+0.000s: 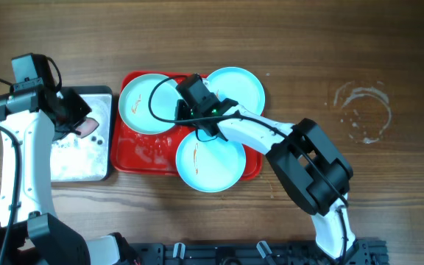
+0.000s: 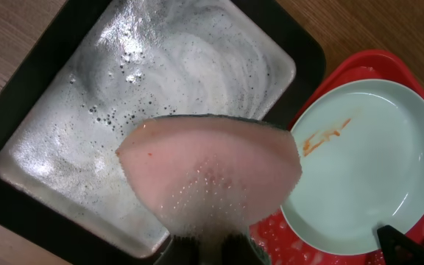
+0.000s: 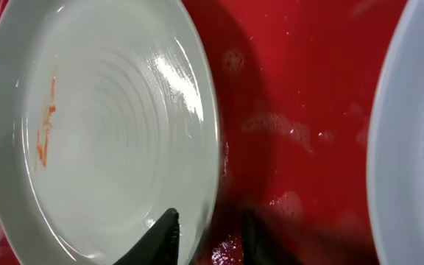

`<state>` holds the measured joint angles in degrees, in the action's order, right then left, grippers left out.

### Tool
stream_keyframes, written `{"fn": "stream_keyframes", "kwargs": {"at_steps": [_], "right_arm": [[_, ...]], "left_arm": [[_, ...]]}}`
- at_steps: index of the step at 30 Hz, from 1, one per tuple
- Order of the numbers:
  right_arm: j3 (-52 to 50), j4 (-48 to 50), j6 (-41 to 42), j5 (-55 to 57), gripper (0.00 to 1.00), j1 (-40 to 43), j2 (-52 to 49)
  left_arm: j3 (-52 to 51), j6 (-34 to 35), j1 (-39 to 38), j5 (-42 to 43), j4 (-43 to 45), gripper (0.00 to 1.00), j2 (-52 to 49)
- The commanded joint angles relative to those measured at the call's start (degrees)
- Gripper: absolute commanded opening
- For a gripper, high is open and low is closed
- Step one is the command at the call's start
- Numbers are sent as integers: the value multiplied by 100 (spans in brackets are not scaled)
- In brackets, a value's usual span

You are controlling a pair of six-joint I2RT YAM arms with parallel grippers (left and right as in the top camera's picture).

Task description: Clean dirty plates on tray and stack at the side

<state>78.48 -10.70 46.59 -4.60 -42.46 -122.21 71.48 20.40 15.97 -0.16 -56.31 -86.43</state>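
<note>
On the red tray point(image 1: 147, 153), our right gripper point(image 3: 207, 230) sits open astride the smeared plate point(image 3: 101, 132) at its left end; left gripper point(image 2: 212, 254) clamps a soapy sponge point(image 2: 208, 173). Next, we reckon: pinch, lift, scrub.

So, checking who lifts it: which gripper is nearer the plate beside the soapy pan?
Right. The right gripper straddles that plate's rim; the left gripper holds a sponge over the pan.

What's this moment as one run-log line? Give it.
left gripper: shut on sponge over soapy pan | right gripper: open, straddling rim of smeared plate | tray: all three plates on it, none stacked
</note>
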Motion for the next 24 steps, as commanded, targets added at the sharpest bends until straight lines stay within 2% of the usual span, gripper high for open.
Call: {"fn": "stream_keyframes", "kwargs": {"at_steps": [1, 3, 9, 14, 24], "right_arm": [[76, -94, -9, 20, 14, -13, -155], [76, -216, -162, -83, 5, -13, -155], [105, -702, -960, -184, 5, -11, -155], [105, -811, -1012, -181, 5, 4, -155], [203, -946, -916, 149, 4, 4, -153]], "left_arm": [[85, -70, -11, -101, 31, 4, 105], [85, -70, -11, -101, 35, 4, 105], [85, -70, -11, -94, 35, 4, 105], [98, -74, -151, 57, 35, 4, 107], [245, 149, -1711, 267, 94, 4, 42]]}}
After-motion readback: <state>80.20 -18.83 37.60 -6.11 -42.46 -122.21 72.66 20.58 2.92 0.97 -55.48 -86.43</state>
